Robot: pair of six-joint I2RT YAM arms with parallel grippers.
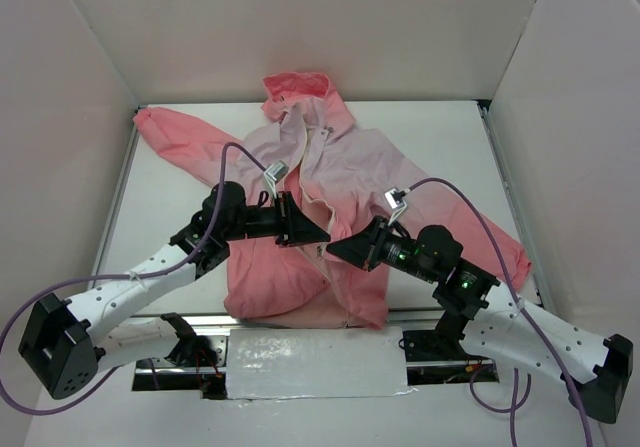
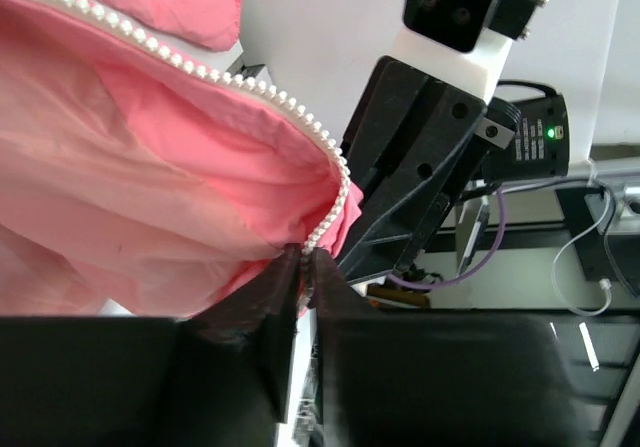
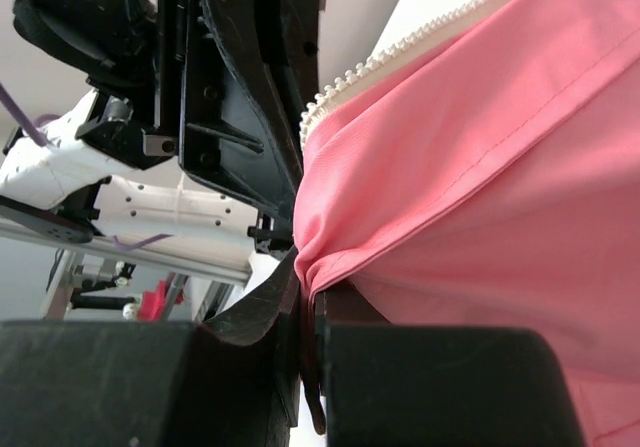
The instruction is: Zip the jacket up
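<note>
Up close, right gripper (image 3: 305,289) squeezed shut on a pink fold of the jacket (image 1: 350,167), spread flat on the table (image 1: 455,142). Beside it, left gripper (image 2: 302,257) nipping the white zipper (image 2: 185,64) edge. Hold both tight; line the teeth up first.

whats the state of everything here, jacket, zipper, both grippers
jacket: lying flat, hood at the far end, front open
zipper: unzipped, this row of teeth on its own
left gripper: pinched shut on the jacket's edge at the teeth
right gripper: shut on a fold of the jacket's pink fabric
</note>
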